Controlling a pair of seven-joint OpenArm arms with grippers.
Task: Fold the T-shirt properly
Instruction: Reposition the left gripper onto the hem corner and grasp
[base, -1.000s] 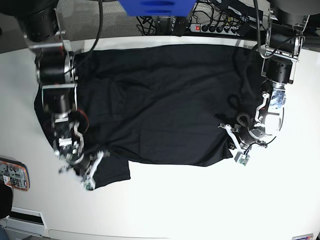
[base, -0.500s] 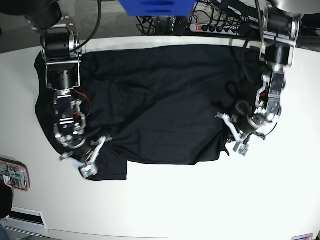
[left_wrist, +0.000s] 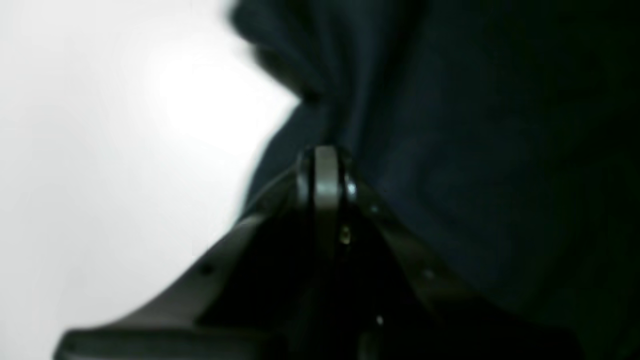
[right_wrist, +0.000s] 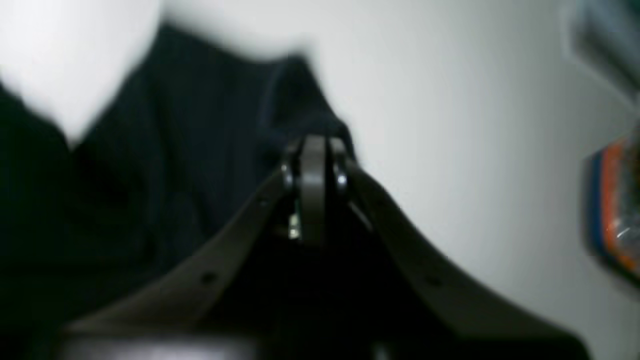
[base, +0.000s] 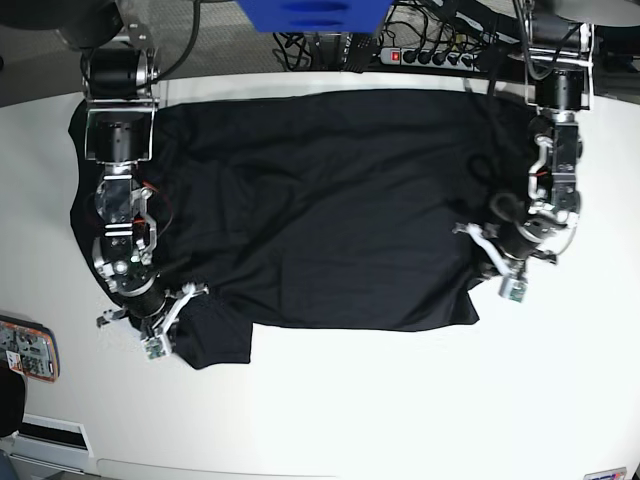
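While both claws stay out of it, left claw (base: 497, 272) clenched on plain black thin T-shirt (base: 320, 200), right claw (base: 168, 320) likewise, orange-edged device (base: 25, 350) at white bench (base: 400, 400) edge, power strip (base: 430, 55) behind

No readable text anywhere; print on orange-edged card (base: 25, 349) at table edge too small to read.

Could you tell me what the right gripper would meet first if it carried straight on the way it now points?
The right gripper already meets the T-shirt: its shut tip sits at a bunched edge. Beyond that, probably bare white table, though depth is unclear.

Both arms low (left gripper (base: 497, 270), right gripper (base: 163, 320) clamped)
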